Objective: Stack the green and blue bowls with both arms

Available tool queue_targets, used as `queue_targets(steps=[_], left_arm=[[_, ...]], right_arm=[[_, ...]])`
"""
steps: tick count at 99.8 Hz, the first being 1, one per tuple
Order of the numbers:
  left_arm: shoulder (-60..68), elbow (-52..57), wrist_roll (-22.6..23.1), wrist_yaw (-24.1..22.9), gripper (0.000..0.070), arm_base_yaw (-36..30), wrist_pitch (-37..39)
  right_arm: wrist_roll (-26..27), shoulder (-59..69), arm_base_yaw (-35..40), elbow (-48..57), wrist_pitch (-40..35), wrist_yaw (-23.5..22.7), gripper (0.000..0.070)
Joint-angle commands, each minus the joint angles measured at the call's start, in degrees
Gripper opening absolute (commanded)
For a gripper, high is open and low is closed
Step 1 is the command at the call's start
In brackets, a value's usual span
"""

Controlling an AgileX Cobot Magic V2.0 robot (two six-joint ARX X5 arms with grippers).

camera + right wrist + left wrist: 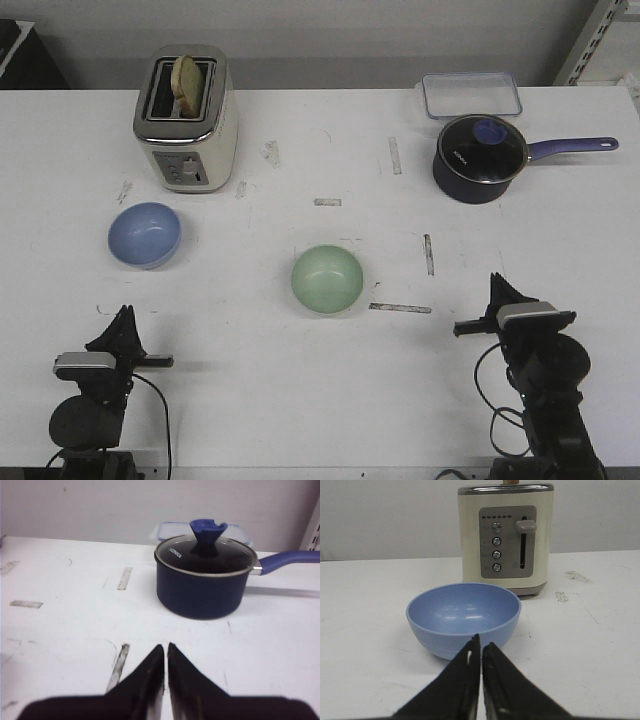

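The blue bowl [145,234] sits upright on the white table at the left, in front of the toaster. It also shows in the left wrist view [464,616], just beyond my left gripper [481,642]. The green bowl [327,278] sits upright near the table's middle. My left gripper [124,318] is shut and empty, near the front edge, short of the blue bowl. My right gripper [497,285] is shut and empty at the front right, to the right of the green bowl; in its wrist view [165,648] it points toward the saucepan. The green bowl is out of both wrist views.
A cream toaster [187,117] with a slice of bread stands at the back left. A dark purple saucepan [480,157] with a glass lid stands at the back right, its handle [572,148] pointing right. A clear lidded container [471,95] lies behind it.
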Motion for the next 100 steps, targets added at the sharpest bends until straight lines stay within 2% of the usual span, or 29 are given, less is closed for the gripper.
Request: queue_targets(steps=[1,22,53,100], left_arm=[[-0.11,-1.2,0.7,-0.22,0.0002,0.0,0.7],[-0.11,-1.2,0.7,-0.22,0.0002,0.0,0.72],[-0.11,-1.2,0.68,-0.22,0.0002,0.0,0.72],[-0.11,-1.2,0.7,-0.28,0.0002,0.02,1.42]], right_arm=[[0.13,-3.1,-0.07,-1.73,0.59,-0.04,0.0],[0.11,-12.98,-0.07,-3.17,-4.96,-0.07,0.0],[0.11,-22.47,-0.04,-3.13,-4.94,-0.07,0.0],[0.09,-25.49,-0.04,-3.13,-4.94,-0.07,0.0]])
